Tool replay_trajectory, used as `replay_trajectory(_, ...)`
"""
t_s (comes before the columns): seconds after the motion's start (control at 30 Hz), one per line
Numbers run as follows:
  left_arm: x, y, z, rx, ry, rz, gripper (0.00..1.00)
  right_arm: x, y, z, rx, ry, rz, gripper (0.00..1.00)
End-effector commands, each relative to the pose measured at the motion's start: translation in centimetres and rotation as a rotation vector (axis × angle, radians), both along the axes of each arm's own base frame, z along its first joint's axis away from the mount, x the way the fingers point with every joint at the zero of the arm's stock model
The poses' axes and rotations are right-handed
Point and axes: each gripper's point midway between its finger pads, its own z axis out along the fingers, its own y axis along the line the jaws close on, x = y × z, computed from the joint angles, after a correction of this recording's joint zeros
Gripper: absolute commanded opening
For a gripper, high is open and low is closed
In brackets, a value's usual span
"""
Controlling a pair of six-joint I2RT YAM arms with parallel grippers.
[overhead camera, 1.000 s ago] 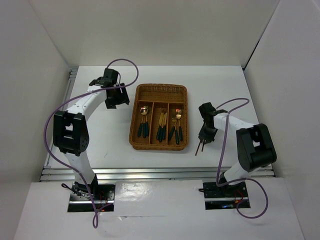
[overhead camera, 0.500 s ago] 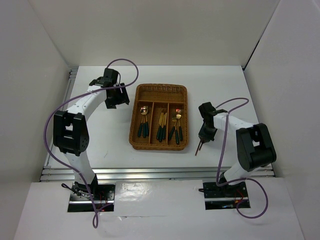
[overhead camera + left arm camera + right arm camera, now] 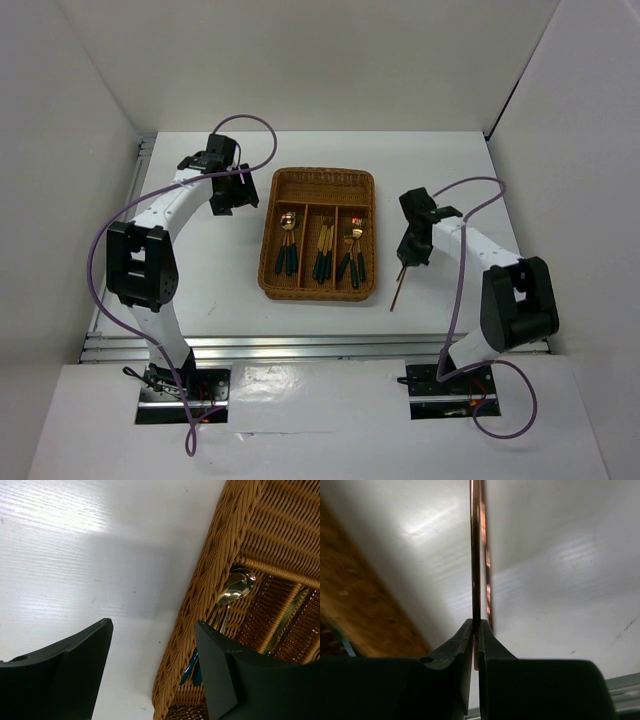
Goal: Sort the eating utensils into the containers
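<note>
One chopstick is clamped between the fingers (image 3: 455,650) of my right gripper (image 3: 408,255). The jaws are pressed together on the thin reddish rod with no gap showing in the wrist view. A second ago the sticks showed only as a short stub under my wrist. Now a longer length of the other chopstick shows, slanting toward 7 o'clock on the table (image 3: 200,270), and my wrist has shifted toward 12 o'clock.

The sticks are outside the wicker tray (image 3: 268,250), near its 4 o'clock corner. The tray's three long slots hold the teal-handled cutlery (image 3: 322,250), unmoved.

My left gripper (image 3: 232,200) stands at the tray's 10 o'clock, unchanged – jaws wide, gripping nothing, with a spoon (image 3: 235,587) visible past the rim.
</note>
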Motion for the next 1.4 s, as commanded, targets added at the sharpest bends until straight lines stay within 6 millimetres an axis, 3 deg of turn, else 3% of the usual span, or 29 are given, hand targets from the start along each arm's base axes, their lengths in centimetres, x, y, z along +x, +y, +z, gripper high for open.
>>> replay_trajectory(0.0,0.7,0.1,0.7,0.020,-0.023,-0.019,0.81,3.5,0.3,5.6,-0.020,-0.170,0.050,0.05)
replay_trajectory(0.1,0.7,0.1,1.1,0.018,-0.032,-0.019,0.81,4.9,0.4,7.5,-0.023,-0.224,0.064,0.05)
replay_trajectory(0.2,0.5,0.1,1.2,0.018,-0.033,-0.019,0.81,6.6,1.8,9.6,0.036,-0.281,0.092,0.05)
replay_trajectory(0.33,0.5,0.1,1.5,0.016,-0.045,-0.019,0.81,10.8,4.9,13.6,0.174,-0.496,0.141,0.09)
replay_trajectory(0.4,0.4,0.0,1.5,0.008,-0.044,-0.024,0.81,12.1,6.0,14.9,0.229,-0.558,0.153,0.10)
replay_trajectory(0.43,0.2,0.0,1.7,0.008,-0.047,-0.024,0.81,12.8,6.4,14.5,0.248,-0.561,0.150,0.10)
replay_trajectory(0.47,0.0,0.0,1.4,0.009,-0.038,-0.024,0.81,14.0,7.1,15.8,0.278,-0.609,0.144,0.10)
replay_trajectory(0.67,-0.6,0.3,2.5,0.013,-0.063,-0.019,0.81,17.5,10.7,15.9,0.433,-0.624,0.139,0.09)
replay_trajectory(0.83,-1.0,0.4,3.4,0.008,-0.091,-0.018,0.81,19.0,14.2,17.5,0.530,-0.699,0.129,0.08)
replay_trajectory(0.87,-1.0,0.5,3.9,0.009,-0.103,-0.006,0.81,19.6,14.1,17.4,0.547,-0.703,0.071,0.08)
replay_trajectory(1.17,-1.7,0.8,5.5,0.004,-0.145,0.008,0.81,20.1,17.1,19.4,0.624,-0.863,-0.123,0.08)
replay_trajectory(1.37,-3.0,1.1,7.0,0.005,-0.184,0.014,0.81,20.8,18.7,17.8,0.663,-0.871,-0.226,0.06)
